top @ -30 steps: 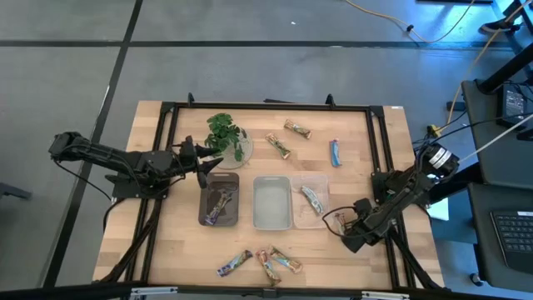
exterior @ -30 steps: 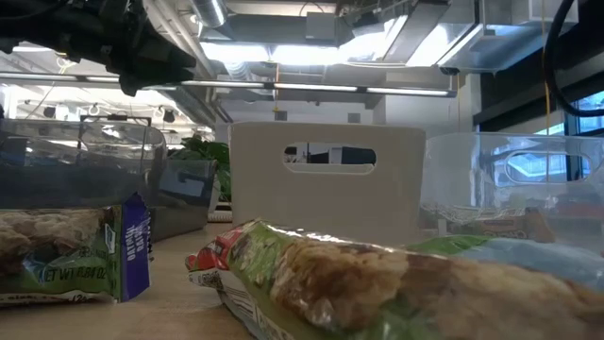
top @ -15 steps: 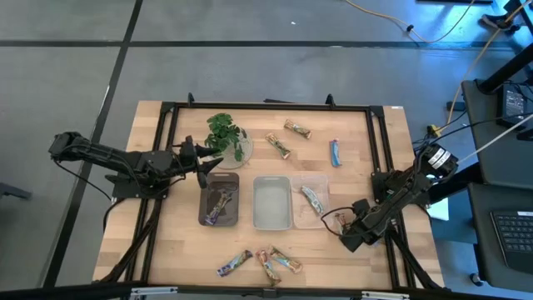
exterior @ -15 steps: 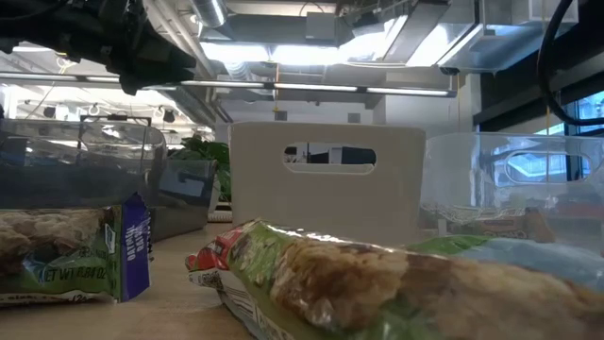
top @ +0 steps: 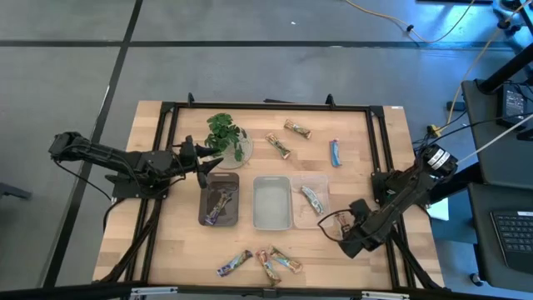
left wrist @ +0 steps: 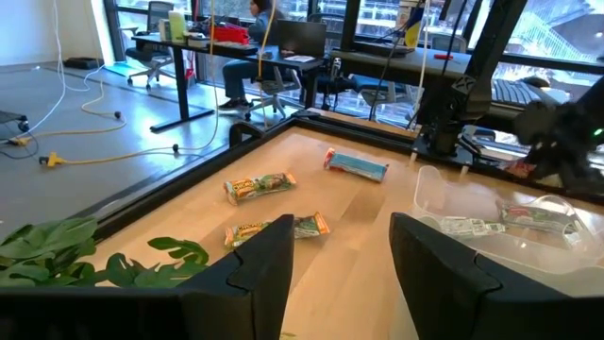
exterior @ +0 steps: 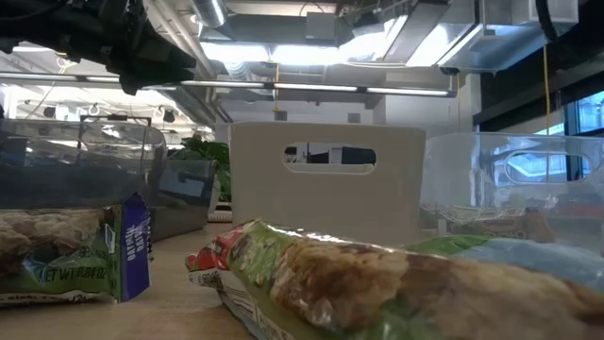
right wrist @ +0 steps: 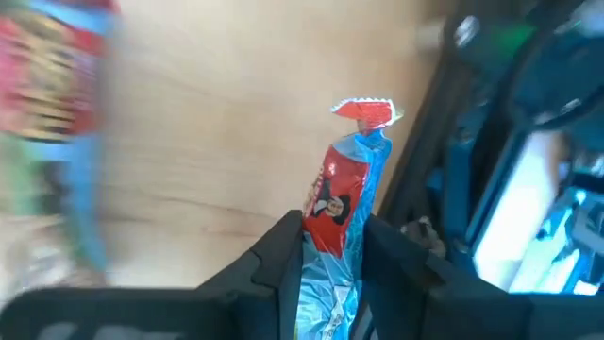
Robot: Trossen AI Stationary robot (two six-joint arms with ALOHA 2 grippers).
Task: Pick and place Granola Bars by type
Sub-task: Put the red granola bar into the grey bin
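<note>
So far the sorting is partly done: the dark bin (top: 220,203) holds a couple of bars, the clear bin (top: 321,182) one, and the white bin (top: 272,202) shows none. The right gripper (right wrist: 332,247), near the table's right edge, pinches a red-and-blue bar (right wrist: 342,203). The left gripper (left wrist: 338,253) waits with its fingers apart beside the plant (top: 223,132). Three bars (top: 286,138) near the far edge and three (top: 260,262) at the near edge remain.

Near the frame's centre we see three bins side by side: left bin (top: 221,206) with bars inside, middle bin (top: 272,202), right bin (top: 311,200) holding one bar. Above the left bin sits the plant (top: 226,133). Three bars (top: 297,129) lie upper centre; three more bars (top: 268,263) lie at lower centre, below the bins.
</note>
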